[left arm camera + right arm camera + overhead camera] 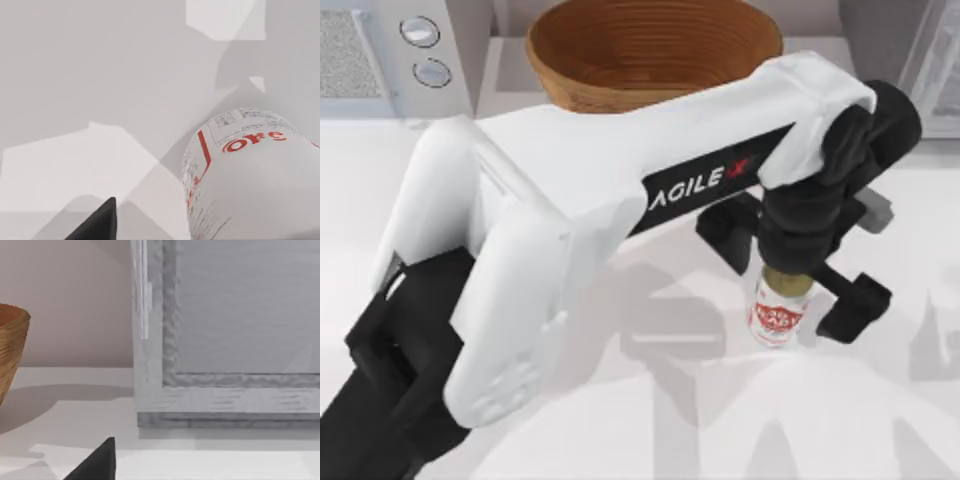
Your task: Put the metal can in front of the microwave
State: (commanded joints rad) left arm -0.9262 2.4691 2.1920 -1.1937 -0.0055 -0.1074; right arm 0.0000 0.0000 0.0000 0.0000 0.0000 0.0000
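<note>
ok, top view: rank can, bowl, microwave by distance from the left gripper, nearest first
Left gripper sits right of table centre.
1. Can: directly under the gripper, between its fingers.
2. Bowl: at the back, centre.
3. Microwave: back left corner, farthest.

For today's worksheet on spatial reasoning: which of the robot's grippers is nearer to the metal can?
Left. The left gripper sits directly above the metal can, fingers spread either side. The right gripper is away from it, facing the darker grey appliance.
</note>
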